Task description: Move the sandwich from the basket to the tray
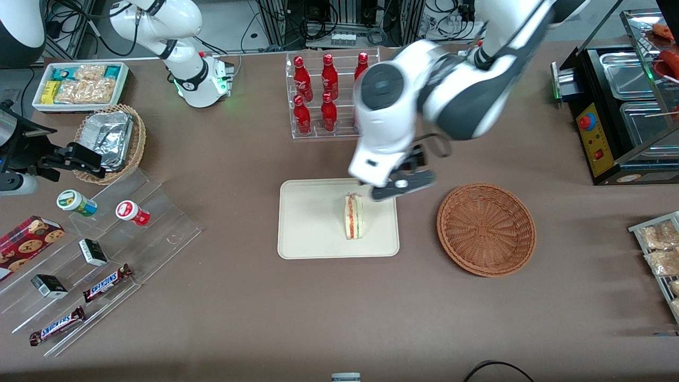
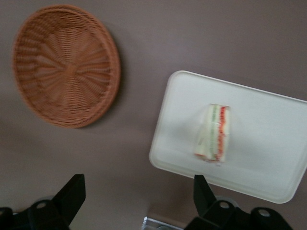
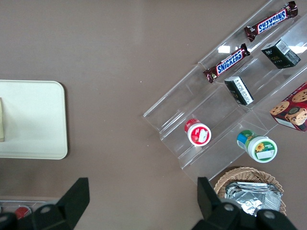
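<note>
The sandwich [image 1: 354,216] rests on the tray [image 1: 307,223], below the spread, empty fingers [image 2: 72,194].

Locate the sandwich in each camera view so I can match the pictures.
Front view: the sandwich stands on the tray, just nearer the camera than the gripper.
Left wrist view: the sandwich sits on the tray, apart from the empty basket; fingers spread open.
Right wrist view: only a sliver at the picture's edge.
Shared landmark: the tray.

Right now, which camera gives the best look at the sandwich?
The left wrist view: the sandwich shows whole on the tray, open gripper above, apart. Front view shows it smaller, under the arm; right wrist view catches only an edge.
</note>
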